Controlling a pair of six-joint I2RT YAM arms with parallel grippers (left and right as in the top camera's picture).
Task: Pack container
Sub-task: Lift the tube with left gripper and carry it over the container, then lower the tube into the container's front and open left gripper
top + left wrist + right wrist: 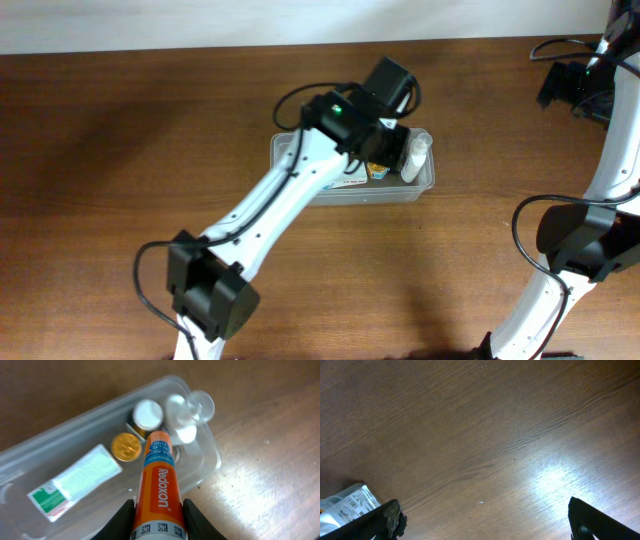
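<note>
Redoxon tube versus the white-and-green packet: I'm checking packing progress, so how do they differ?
The Redoxon tube is an orange cylinder; the white-and-green packet is flat and rectangular. The tube is clamped in the left gripper, pointing into the container; the packet lies loose on the container's floor. Both carry printed labels.

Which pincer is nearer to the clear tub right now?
Left. The left pincer hangs directly over the tub, shut on an orange tube; the right pincer is open, far off to the tub's right.
</note>
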